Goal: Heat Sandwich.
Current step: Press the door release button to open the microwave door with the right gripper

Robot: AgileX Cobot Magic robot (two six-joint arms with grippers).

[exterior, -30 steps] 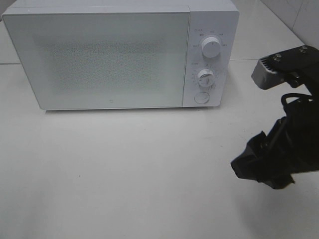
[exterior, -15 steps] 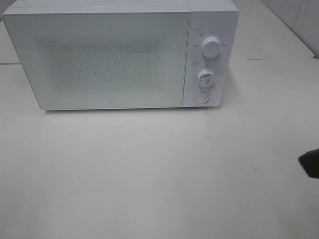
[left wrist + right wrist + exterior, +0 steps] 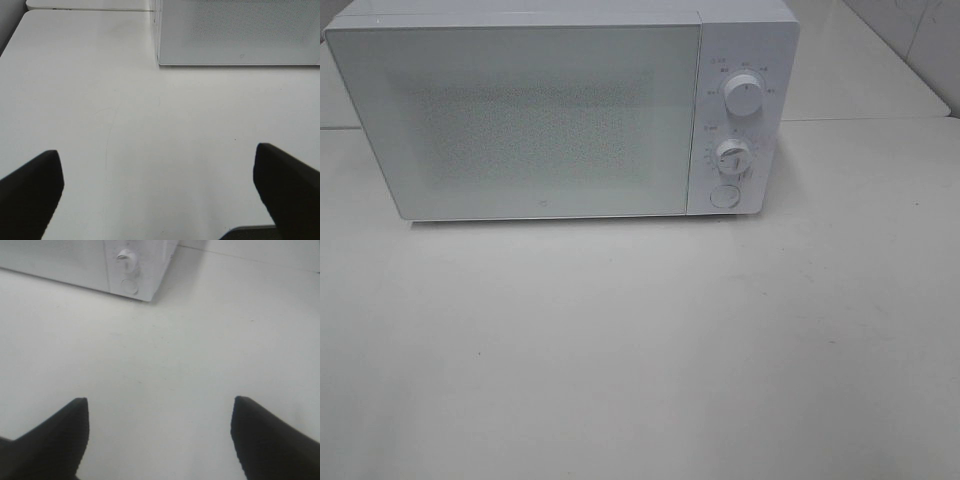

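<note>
The sandwich is out of view in every frame. A white microwave (image 3: 560,110) stands at the back of the table with its frosted door shut; two dials (image 3: 745,95) and a round button are on its right panel. Its front corner also shows in the left wrist view (image 3: 240,35) and in the right wrist view (image 3: 135,265). Neither arm shows in the exterior view. My left gripper (image 3: 157,195) is open and empty above bare table. My right gripper (image 3: 160,437) is open and empty above bare table, in front of the microwave's control side.
The white table (image 3: 640,350) spreads in front of the microwave. A seam between table tops runs behind it at the right (image 3: 880,120). The table's left edge shows in the left wrist view (image 3: 12,35).
My right arm, in the exterior view at the right a second ago, has pulled back out of the frame to the right. The microwave has not moved.
</note>
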